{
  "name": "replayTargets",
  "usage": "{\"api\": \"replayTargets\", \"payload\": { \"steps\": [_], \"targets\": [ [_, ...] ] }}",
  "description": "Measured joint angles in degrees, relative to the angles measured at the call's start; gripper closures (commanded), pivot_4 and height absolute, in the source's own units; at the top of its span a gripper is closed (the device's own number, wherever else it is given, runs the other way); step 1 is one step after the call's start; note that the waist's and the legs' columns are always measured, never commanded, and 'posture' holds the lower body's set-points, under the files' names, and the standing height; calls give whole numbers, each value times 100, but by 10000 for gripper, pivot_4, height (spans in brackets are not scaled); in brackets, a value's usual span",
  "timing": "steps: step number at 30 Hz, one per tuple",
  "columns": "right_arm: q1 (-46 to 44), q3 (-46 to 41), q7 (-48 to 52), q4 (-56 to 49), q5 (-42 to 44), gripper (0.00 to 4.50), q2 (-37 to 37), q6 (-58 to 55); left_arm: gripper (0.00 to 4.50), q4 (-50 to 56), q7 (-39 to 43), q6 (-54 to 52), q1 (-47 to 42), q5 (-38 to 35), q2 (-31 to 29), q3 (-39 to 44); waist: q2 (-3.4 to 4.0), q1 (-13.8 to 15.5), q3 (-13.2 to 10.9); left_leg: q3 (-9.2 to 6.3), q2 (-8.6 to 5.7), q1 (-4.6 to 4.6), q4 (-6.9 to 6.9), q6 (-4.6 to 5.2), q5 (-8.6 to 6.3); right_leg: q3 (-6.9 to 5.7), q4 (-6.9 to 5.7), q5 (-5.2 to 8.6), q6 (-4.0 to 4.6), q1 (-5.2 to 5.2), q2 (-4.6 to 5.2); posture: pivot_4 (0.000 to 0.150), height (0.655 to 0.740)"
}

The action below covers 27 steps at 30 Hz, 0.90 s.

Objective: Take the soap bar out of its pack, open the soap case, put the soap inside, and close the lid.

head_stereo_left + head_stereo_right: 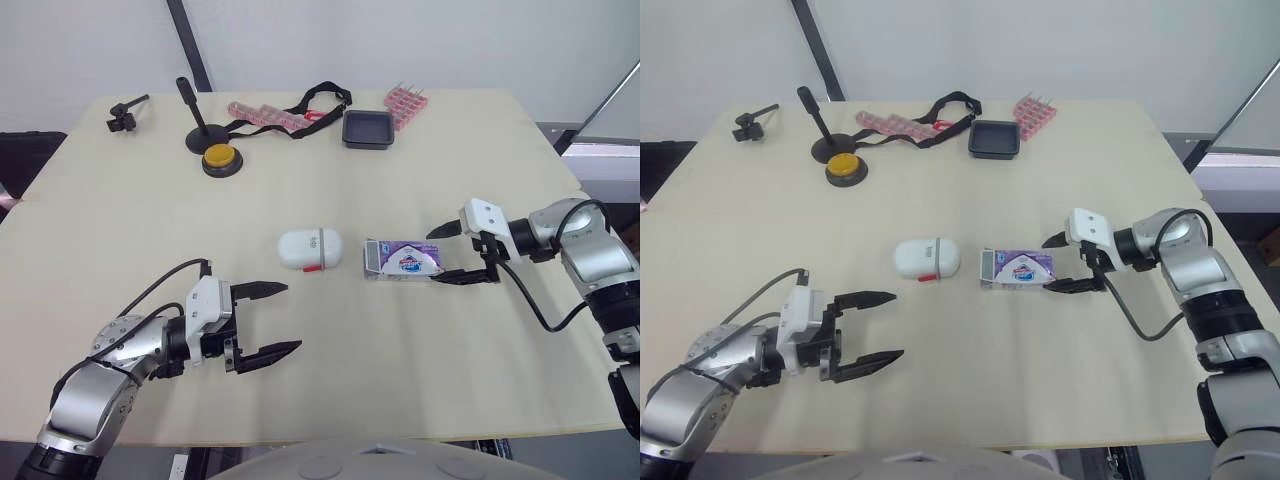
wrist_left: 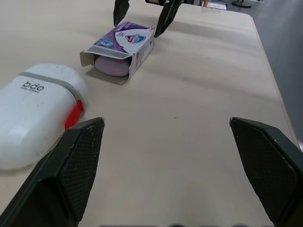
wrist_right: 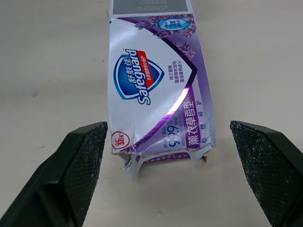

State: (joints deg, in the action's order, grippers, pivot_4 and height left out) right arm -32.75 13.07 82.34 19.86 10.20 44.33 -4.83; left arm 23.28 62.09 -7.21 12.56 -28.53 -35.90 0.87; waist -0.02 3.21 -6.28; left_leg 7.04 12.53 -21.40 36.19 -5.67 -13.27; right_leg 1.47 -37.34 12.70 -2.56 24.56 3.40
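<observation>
Right end effector (image 1: 436, 257) hung spread astride the torn end of the Safeguard soap pack (image 1: 402, 260), on the table (image 1: 420, 380) beside the soap case (image 1: 310, 249); a hard pinch might crush it, jamming the soap bar (image 2: 112, 66).

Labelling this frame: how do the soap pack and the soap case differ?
The pack is a boxy purple-and-white carton; the case is white and rounded, with a red clasp. The pack's end is open, showing the soap; the case is shut. The right gripper, fingers open, flanks the pack, not the case. Both lie flat on the table.
</observation>
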Motion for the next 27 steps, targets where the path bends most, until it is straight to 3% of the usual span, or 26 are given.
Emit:
{"api": "replayTargets", "payload": {
  "steps": [27],
  "targets": [
    [-124, 51, 114, 612, -330, 373, -228, 368, 0, 132, -270, -32, -155, -75, 94, 17, 0, 1, 0, 1, 2, -2, 12, 4, 0, -5, -7, 0, 1, 2, 2, 1500, 7291]
  ]
}}
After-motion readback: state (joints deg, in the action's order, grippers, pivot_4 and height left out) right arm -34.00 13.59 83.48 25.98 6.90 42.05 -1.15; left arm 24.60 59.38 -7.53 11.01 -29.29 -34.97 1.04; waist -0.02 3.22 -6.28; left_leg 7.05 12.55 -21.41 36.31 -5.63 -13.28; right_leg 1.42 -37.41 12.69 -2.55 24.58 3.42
